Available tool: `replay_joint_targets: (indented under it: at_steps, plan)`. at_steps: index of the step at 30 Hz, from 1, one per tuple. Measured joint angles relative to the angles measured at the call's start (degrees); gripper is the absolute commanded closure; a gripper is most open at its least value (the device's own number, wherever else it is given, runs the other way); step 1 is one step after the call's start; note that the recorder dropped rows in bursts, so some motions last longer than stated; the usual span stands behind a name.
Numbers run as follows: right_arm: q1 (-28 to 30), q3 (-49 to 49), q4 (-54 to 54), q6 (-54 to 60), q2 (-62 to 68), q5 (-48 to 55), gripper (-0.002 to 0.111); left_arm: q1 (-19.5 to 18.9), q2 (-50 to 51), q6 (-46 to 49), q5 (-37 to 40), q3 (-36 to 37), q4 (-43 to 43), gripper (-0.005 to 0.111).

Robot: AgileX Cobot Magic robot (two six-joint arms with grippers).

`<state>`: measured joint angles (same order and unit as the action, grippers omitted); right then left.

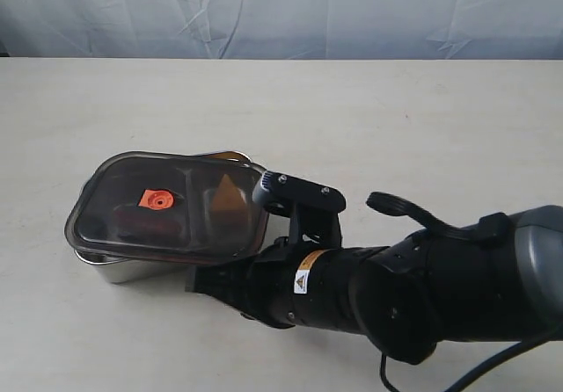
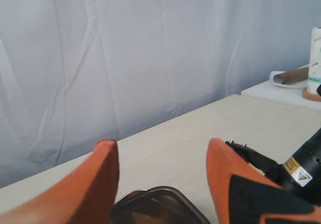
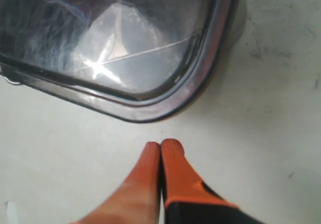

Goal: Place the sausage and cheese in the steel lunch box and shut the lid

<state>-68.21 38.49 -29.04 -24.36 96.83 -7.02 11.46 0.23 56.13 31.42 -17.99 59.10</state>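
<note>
**Exterior view**
- Table (image 1: 396,111): pale and matt, with a grey curtain (image 1: 281,10) behind it at 12 o'clock
- Box (image 1: 114,269): steel, at 8 o'clock from the table's middle. Its wall shows under the lid at the 7 o'clock corner, and a strip of rim shows at the 1 o'clock corner
- Lid (image 1: 114,177): smoky and see-through, lying on the box a little askew. Whether it is pressed home cannot be told. An orange valve (image 1: 157,199) sits near its middle
- Cheese (image 1: 227,194): yellow wedge inside the box, seen through the lid at 3 o'clock of the valve
- Sausage (image 1: 132,223): dim reddish shape inside the box at 7 o'clock of the valve, outline unclear
- Right arm (image 1: 396,295): black, entering from 4 o'clock, with its front end just beside the lid's 4 o'clock edge

**Left wrist view**
- Left gripper (image 2: 161,146): jaws spread wide with nothing between them. The orange fingers (image 2: 106,158) stand above a dark lid corner
- Right arm: its labelled housing is near one finger
- Paper roll (image 2: 315,58) and cardboard tube (image 2: 291,75): on a white shelf (image 2: 271,91) beyond the table

**Right wrist view**
- Right gripper (image 3: 160,144): orange tips pressed together and holding nothing. It is over bare table just beside the lid's rounded corner, not touching it
- Cheese: pale wedge under the lid near that corner
- Valve: partly cut off at the frame edge
</note>
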Motion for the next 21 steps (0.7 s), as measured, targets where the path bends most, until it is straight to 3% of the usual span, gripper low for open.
replay_joint_targets:
  at_steps: [4, 7, 11, 21]
  plan:
    - [0.0, 0.0, 0.3, 0.1, -0.1, 3.7, 0.108, 0.0, 0.0, 2.5, -0.4, 0.0, 1.5, 0.056]
    - [0.0, 0.0, 2.6, 0.1, -0.1, 7.8, 0.108, 0.0, 2.2, -6.7, -7.1, -0.3, -9.9, 0.056]
    - [0.0, 0.0, 4.7, 0.2, -0.6, 9.7, 0.108, 0.0, 19.0, -16.5, -8.9, -3.8, -22.8, 0.056]
    - [0.0, 0.0, 11.2, 0.5, -1.9, 11.2, 0.108, 0.0, 55.4, -16.7, -18.4, -19.3, -25.4, 0.056]
